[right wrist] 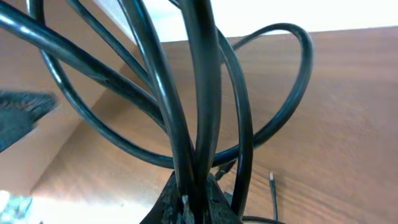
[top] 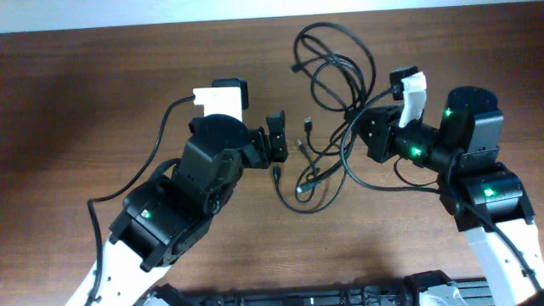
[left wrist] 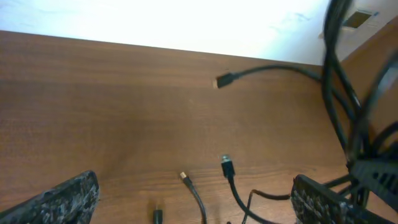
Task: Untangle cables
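Note:
The cables (top: pixel 333 72) are thin black cords in loose tangled loops at the table's middle and back, with several small plug ends (top: pixel 307 124) lying free. My right gripper (top: pixel 367 134) is shut on a bunch of cable strands (right wrist: pixel 198 130), which rise from its jaws (right wrist: pixel 194 198) in the right wrist view. My left gripper (top: pixel 277 136) is open and empty, just left of the loose plug ends. In the left wrist view its fingers frame plug ends (left wrist: pixel 227 166) on the wood, and another plug (left wrist: pixel 224 80) lies farther off.
The wooden table (top: pixel 102 85) spreads out to the left and front. A white and black block (top: pixel 223 95) on the left arm sits at the back centre. A black rail (top: pixel 297 296) runs along the front edge.

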